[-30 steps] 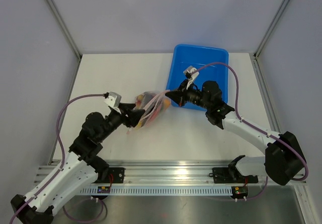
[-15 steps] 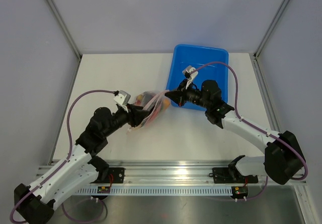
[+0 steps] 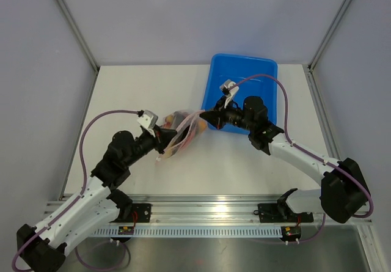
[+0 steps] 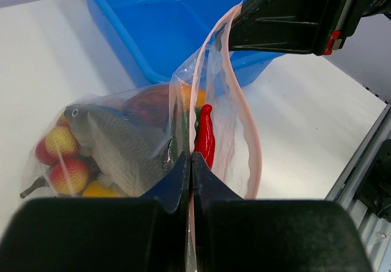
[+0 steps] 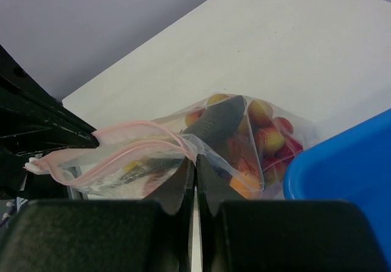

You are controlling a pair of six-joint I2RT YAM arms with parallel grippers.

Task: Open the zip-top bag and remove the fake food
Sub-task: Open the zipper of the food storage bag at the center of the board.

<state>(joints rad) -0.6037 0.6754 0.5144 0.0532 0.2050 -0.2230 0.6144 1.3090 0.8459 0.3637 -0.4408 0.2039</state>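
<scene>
Zip-top bag: clear crinkled film, pink zipper lips parted, lumpy with plastic fake food. Long axis 8-to-2 o'clock, mouth at 2. Left gripper and right gripper jaws clenched on its mouth edges.

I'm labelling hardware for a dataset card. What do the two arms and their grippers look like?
The left arm and right arm have white link shells with black joint housings. A purple cable loops along each, and a pale camera block sits at each wrist. The left gripper and right gripper are black with flat, wedge-shaped jaws; the right one carries a small red tab.
</scene>
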